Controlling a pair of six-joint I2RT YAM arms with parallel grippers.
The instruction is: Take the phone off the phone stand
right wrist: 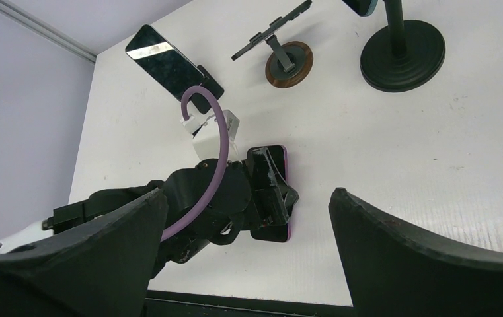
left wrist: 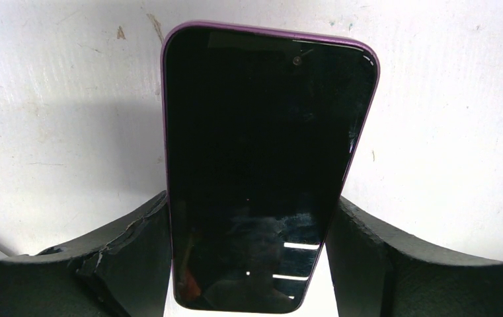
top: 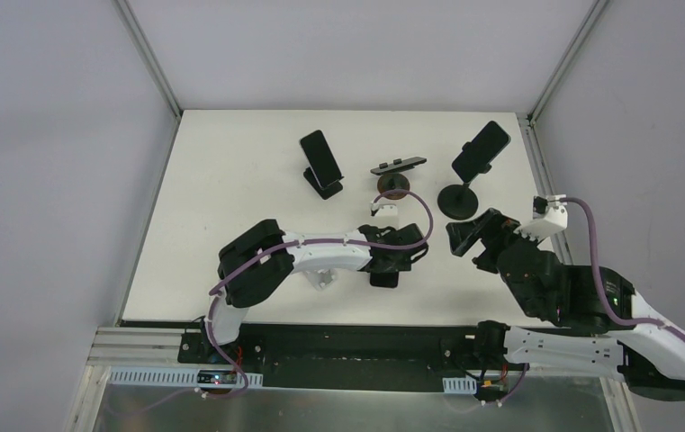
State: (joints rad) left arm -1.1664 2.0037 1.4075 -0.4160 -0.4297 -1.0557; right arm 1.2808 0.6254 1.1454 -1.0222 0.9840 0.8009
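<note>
Purple-cased phone (left wrist: 268,172): flat on tabletop (top: 257,180), 6 o'clock of middle clamp stand (top: 394,184). My left pincer (left wrist: 250,205) clamped across its long edges. Judged stiff, light, with slick fragile glass; grip case sides mid-length. Right pincer (top: 475,236) apart, empty.

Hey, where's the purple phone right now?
The purple phone is gripped by the left gripper, near the front centre of the table in the top view, on the near side of the middle stand.
</note>
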